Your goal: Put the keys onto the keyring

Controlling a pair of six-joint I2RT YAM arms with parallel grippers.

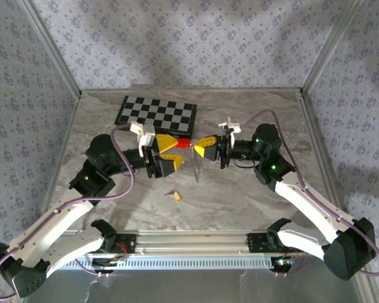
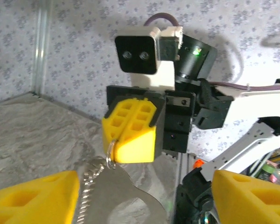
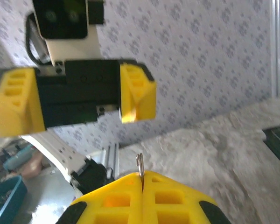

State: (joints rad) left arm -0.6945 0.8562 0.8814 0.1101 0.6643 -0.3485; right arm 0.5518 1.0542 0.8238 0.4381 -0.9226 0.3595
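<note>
A tiny key (image 1: 175, 196) with a yellow-orange head lies on the marble table in front of both arms. My right gripper (image 3: 142, 178) is shut on the thin metal loop of the keyring (image 3: 140, 164), held above the table. In the left wrist view the keyring (image 2: 110, 156) hangs from the right gripper (image 2: 119, 144), with a flat metal tag (image 2: 130, 198) and a chain (image 2: 86, 186) below it. My left gripper (image 2: 142, 198) faces it, open, its yellow fingers (image 2: 35, 196) either side of the tag without touching. In the top view the left gripper (image 1: 167, 154) and right gripper (image 1: 205, 146) are close together.
A black-and-white chessboard (image 1: 155, 115) lies at the back of the table (image 1: 252, 202). A red block (image 1: 183, 143) sits between the two grippers, just behind them. Patterned walls and aluminium posts enclose the table on three sides.
</note>
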